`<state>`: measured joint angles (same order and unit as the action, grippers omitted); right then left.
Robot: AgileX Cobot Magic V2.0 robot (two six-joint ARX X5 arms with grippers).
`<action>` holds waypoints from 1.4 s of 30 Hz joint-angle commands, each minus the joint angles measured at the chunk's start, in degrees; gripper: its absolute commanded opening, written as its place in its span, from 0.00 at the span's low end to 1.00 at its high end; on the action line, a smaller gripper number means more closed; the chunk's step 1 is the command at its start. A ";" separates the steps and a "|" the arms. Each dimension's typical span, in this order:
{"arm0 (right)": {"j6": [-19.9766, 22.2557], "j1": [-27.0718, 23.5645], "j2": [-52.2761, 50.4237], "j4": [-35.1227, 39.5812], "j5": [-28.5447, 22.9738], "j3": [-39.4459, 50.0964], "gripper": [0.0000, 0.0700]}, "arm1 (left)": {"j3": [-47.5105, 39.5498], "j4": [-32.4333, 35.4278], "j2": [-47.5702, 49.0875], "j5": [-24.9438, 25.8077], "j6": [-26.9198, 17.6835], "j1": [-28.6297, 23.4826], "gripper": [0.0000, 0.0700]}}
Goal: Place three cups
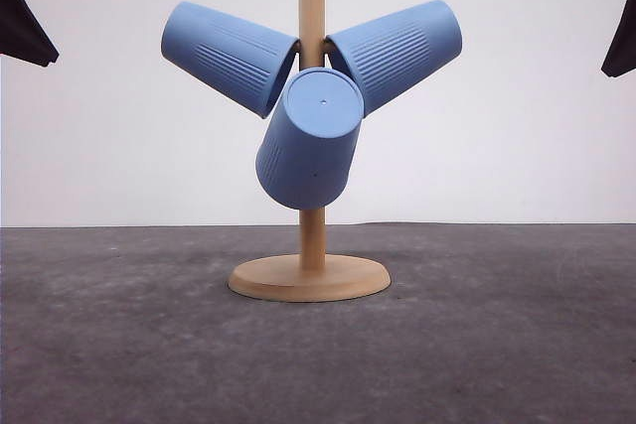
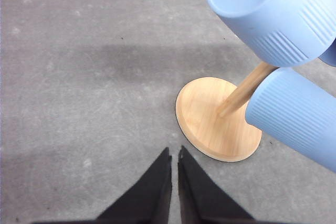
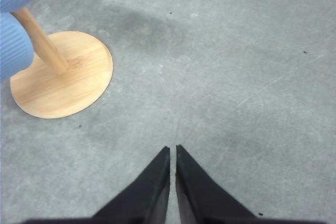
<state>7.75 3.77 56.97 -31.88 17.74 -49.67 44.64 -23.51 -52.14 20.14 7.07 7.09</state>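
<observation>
three cups hang on the wooden stand (image 1: 311, 146), each slanting mouth-in toward the pole: left cup (image 1: 229, 55), right cup (image 1: 397, 52), and front cup (image 1: 311, 136) with its flat base facing the room. both hands are clenched with nothing in them. left hand (image 2: 174, 157) hovers over the counter (image 2: 79, 77), the stand's round base (image 2: 215, 119) just beyond and to the side of its tips, two cups overhead there. right hand (image 3: 172, 153) sits farther off, the base (image 3: 63, 74) well away from its fingers.

to my eye the placing looks done, so the step in hand is to back off cleanly: lift and draw each hand away from the pole, never sweeping under the cups.

little else stands about, bare grey counter and pale wall. the main hazard is the stand itself; a nudge to its base could rock a cup off.
</observation>
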 commanded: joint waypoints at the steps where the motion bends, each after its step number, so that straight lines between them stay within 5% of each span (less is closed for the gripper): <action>1: 0.63 0.11 0.24 0.57 -0.15 -0.72 0.02 | 0.72 0.79 -0.26 0.44 -0.39 0.00 0.00; 7: 0.63 0.11 0.22 0.57 -0.15 -0.72 0.02 | 0.72 0.81 -0.26 0.44 -0.39 0.00 0.00; 12: 0.63 0.11 0.22 0.57 -0.15 -0.72 0.02 | -1.02 1.38 3.33 -0.60 -4.52 -1.20 0.00; 21: 0.63 0.11 0.22 0.57 -0.15 -0.72 0.02 | -27.53 23.33 28.20 -7.22 -4.98 -6.27 0.00; 28: 0.63 0.11 0.22 0.57 -0.13 -0.72 0.02 | -39.60 20.87 47.21 -18.16 -5.05 -7.34 0.00; 42: 0.63 0.11 0.22 0.57 0.02 -0.72 0.02 | -43.93 19.21 52.04 -20.02 -4.50 -6.11 0.00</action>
<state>7.75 3.79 56.93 -31.88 17.76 -49.69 1.54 -4.76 -0.21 0.12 2.57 0.74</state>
